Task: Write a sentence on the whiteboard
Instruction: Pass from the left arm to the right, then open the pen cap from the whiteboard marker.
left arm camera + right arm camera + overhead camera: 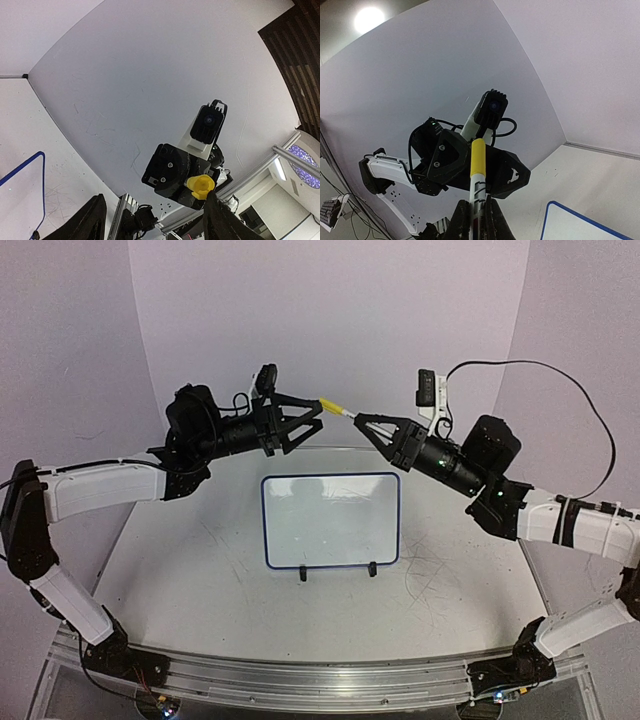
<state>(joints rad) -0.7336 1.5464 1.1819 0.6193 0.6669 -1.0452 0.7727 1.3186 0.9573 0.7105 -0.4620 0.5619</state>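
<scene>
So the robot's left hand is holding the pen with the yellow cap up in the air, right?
Not quite. It is the right gripper that is holding the pen with the yellow cap up in the air. The right wrist view shows the pen pinched between that gripper's fingers. The left gripper is open, its fingers spread around the cap end.

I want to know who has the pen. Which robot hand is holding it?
The right hand pinches the marker by its white end. The left hand is spread open around the yellow cap, not gripping.
</scene>
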